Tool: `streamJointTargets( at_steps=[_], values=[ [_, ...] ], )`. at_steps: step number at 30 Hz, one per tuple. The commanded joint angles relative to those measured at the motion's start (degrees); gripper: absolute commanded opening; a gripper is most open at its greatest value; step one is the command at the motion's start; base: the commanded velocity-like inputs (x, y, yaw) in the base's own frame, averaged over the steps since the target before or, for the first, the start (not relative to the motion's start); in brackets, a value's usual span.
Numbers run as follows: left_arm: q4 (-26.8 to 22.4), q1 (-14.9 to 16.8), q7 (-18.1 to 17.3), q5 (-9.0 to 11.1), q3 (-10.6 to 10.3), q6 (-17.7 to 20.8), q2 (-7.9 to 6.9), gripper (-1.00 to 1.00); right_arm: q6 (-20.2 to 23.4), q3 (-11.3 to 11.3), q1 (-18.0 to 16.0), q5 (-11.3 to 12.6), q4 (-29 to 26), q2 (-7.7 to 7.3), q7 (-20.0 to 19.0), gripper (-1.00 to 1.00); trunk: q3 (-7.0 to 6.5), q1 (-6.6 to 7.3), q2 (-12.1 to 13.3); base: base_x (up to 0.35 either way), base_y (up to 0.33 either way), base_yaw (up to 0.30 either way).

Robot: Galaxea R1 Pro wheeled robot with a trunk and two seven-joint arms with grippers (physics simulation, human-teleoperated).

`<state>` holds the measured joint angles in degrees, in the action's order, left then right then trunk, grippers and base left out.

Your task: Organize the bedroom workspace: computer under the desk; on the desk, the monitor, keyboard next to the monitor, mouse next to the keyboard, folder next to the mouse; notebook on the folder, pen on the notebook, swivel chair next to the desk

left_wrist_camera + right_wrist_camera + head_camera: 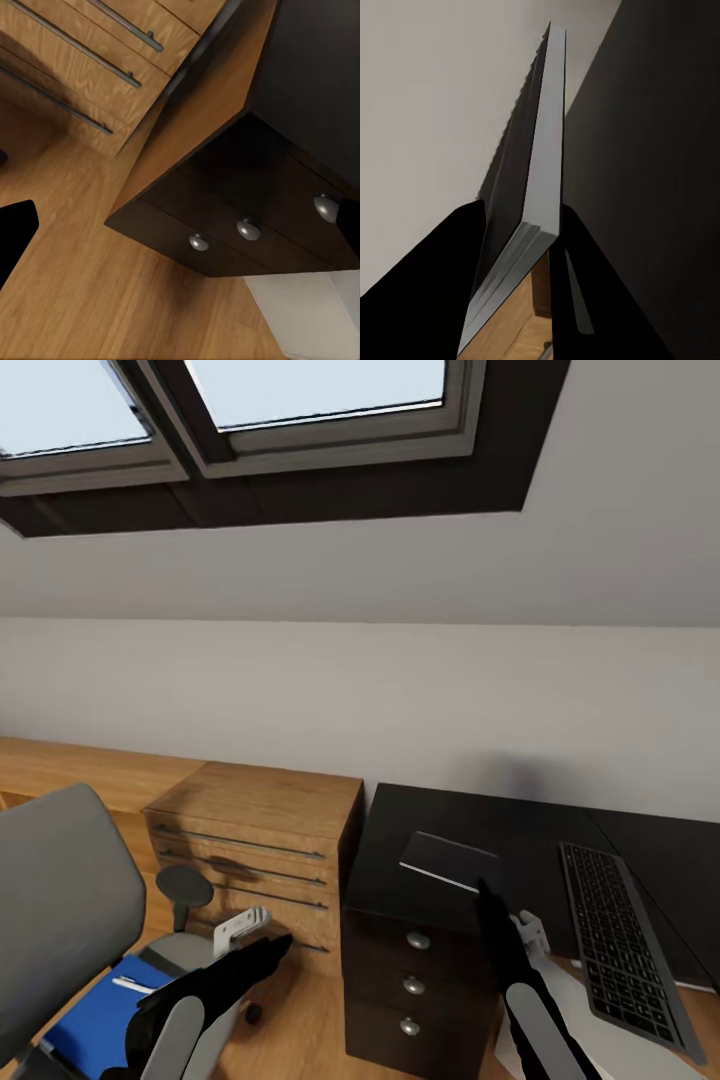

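Black tapered forearms with light grey upper sleeves.

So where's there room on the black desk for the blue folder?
The desk is bare in the strip between the notebook and the wall, and in the back right corner past the keyboard. The gap between notebook and keyboard is crowded: the right arm reaches in there.

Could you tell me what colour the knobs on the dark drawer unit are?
Silvery metallic knobs, clearest in the left wrist view.
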<state>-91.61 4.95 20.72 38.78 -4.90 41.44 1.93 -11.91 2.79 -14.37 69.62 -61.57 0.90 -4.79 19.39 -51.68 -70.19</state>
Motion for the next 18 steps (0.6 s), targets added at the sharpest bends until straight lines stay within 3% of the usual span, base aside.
streamJointTargets(
  at_steps=[1,9,18],
  values=[
    [-0.1,0.0,0.6,0.6,0.0,0.1,0.01,1.00,-0.3,0.1,0.0,0.6,0.0,-0.02,-0.3,-1.00,0.07,-0.01,0.0,0.061,-0.003,0.000],
    [-0.1,0.0,0.6,0.7,0.4,0.1,0.02,1.00,-0.3,0.1,-0.1,0.6,0.0,-0.02,-0.3,-1.00,0.07,-0.01,0.0,0.019,-0.001,0.000],
    [-0.2,0.0,0.6,0.7,0.7,0.1,0.09,1.00,-0.3,0.1,0.0,0.6,0.0,-0.02,-0.3,-1.00,1.68,-1.99,-3.6,0.002,0.000,0.000]
  ],
)
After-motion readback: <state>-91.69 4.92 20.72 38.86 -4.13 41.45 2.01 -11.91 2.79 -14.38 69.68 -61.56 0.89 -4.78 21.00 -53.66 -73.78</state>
